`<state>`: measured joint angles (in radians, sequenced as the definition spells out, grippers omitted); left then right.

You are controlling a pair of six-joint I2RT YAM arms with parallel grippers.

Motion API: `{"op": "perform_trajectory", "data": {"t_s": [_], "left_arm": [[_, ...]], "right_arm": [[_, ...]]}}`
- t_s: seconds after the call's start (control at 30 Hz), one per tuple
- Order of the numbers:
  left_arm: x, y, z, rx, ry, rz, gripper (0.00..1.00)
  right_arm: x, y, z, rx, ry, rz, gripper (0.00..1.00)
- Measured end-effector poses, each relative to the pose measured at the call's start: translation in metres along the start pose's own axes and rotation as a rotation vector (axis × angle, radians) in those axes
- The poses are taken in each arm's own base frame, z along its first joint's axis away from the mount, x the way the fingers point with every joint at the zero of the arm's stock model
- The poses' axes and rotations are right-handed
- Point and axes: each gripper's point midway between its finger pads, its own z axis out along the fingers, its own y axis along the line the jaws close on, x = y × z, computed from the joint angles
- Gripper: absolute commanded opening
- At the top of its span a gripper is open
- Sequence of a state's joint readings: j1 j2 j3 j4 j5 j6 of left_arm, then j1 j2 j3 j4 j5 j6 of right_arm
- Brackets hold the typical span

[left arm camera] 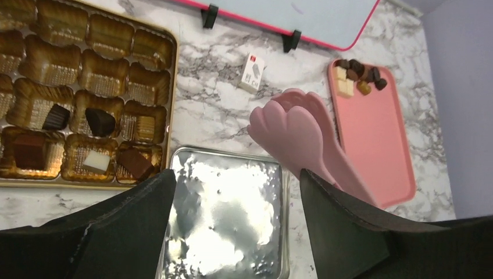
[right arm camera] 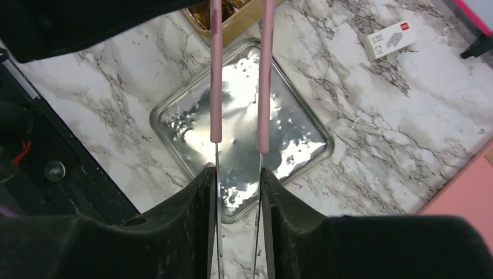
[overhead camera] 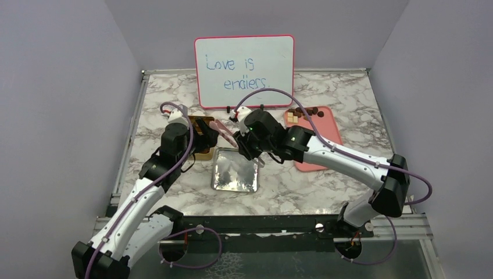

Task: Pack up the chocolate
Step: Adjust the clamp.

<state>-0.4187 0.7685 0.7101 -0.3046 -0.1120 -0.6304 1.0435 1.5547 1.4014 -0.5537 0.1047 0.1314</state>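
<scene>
Chocolate [left arm camera: 358,74] sits clustered at the far end of a pink tray [left arm camera: 372,139] along the table's [overhead camera: 349,93] right side. More pieces, dark, brown and white, fill several cups in the near rows of the gold tin [left arm camera: 173,99] toward the left edge. A silver tray [right arm camera: 290,133] lies between the tin and the pink tray, nearer the front edge. The right gripper [right arm camera: 237,174] pinches the metal arms of pink tongs [right arm camera: 264,75], whose tips hang just beyond the silver tray's far edge. The left gripper [left arm camera: 235,177] hangs above the silver tray, jaws spread, nothing between them. A small white card [left arm camera: 253,72] lies before the whiteboard [overhead camera: 244,72] at the back edge.
</scene>
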Motion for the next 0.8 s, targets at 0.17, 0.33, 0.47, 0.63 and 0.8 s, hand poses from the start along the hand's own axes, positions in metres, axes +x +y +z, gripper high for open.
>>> {"op": "perform_trajectory", "data": {"t_s": [0.17,0.33,0.47,0.63,0.8], "left_arm": [[0.026,0.011,0.019,-0.043,0.103,0.004,0.8],[0.035,0.014,0.024,-0.057,0.139,0.008,0.83],[0.043,0.016,0.025,-0.058,0.169,0.016,0.89],[0.047,0.009,0.021,-0.012,0.194,0.034,0.96],[0.039,-0.002,0.008,0.066,0.172,0.08,0.99]], "right_arm": [[-0.001,-0.004,-0.012,0.007,-0.02,-0.007,0.35],[0.007,-0.008,-0.015,0.026,-0.013,-0.007,0.36],[0.011,-0.012,-0.016,0.046,0.003,-0.002,0.36],[0.02,-0.024,-0.022,0.107,0.056,0.034,0.36],[0.025,-0.052,-0.025,0.171,0.093,0.107,0.36]]}}
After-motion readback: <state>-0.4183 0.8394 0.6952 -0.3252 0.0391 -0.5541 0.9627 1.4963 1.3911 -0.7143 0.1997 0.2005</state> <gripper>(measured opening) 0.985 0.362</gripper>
